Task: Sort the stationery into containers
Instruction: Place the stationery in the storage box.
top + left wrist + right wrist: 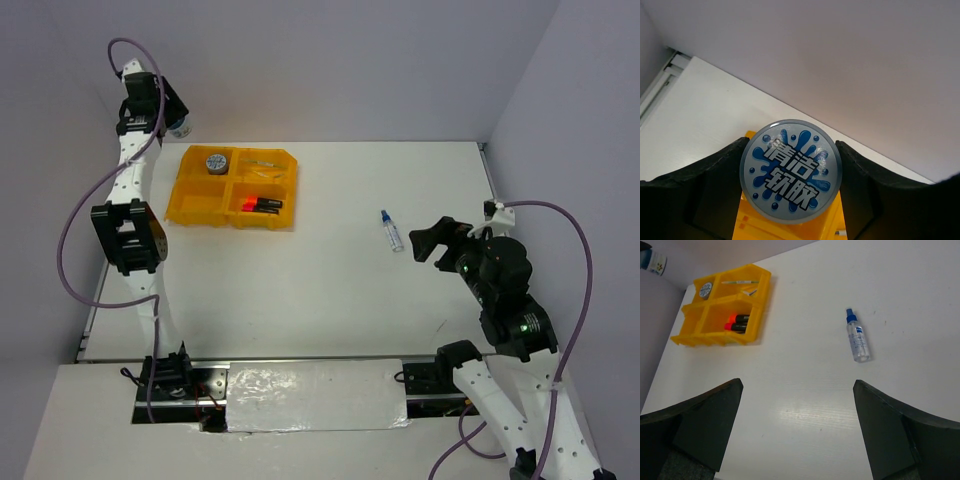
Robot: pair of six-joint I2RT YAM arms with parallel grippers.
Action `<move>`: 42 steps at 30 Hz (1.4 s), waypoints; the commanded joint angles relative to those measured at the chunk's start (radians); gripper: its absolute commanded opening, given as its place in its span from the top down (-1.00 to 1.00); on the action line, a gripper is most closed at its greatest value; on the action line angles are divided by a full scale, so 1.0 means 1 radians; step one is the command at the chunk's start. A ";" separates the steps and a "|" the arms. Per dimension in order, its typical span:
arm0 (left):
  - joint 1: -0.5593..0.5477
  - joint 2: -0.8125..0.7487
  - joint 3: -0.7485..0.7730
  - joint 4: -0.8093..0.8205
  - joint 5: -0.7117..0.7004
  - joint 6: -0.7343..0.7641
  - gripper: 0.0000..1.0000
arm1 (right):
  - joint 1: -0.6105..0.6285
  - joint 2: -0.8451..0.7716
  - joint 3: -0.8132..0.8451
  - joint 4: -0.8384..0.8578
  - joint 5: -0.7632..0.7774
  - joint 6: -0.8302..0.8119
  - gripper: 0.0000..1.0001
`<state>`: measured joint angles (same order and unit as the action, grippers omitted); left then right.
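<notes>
A round grey-blue tub [790,170] with a blue splash label sits between the fingers of my left gripper [792,145], which is shut on it and raised at the far left, just beyond the orange-yellow tray's [190,210] back-left corner. In the top view that gripper [172,118] and its tub [181,127] hang near the back wall. The tray holds another round tub, thin pens [265,163] and black markers [260,204]. A blue-capped clear bottle [391,231] lies on the table. My right gripper [430,240] stands open just right of it, with nothing between its fingers [798,384].
The white table ends at a grey back wall and a side wall on the right. A raised rail runs along the table's left edge [660,75]. The bottle [857,336] lies ahead of the right fingers, and the tray [690,337] is far to their left.
</notes>
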<state>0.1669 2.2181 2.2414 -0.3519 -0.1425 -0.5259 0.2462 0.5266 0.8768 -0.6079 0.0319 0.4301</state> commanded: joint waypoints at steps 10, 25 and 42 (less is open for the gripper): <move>-0.017 0.040 -0.098 0.152 -0.075 0.092 1.00 | 0.005 0.013 -0.024 0.129 -0.033 -0.004 -0.99; -0.069 0.107 -0.072 0.091 -0.135 0.107 1.00 | 0.005 -0.017 -0.013 0.114 -0.046 -0.033 -1.00; -0.098 0.109 -0.097 0.068 -0.252 0.124 0.82 | 0.004 -0.045 0.002 0.102 -0.072 -0.039 -0.99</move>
<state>0.0696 2.3230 2.1288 -0.3382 -0.3592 -0.4183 0.2462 0.4866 0.8490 -0.5201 -0.0250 0.4088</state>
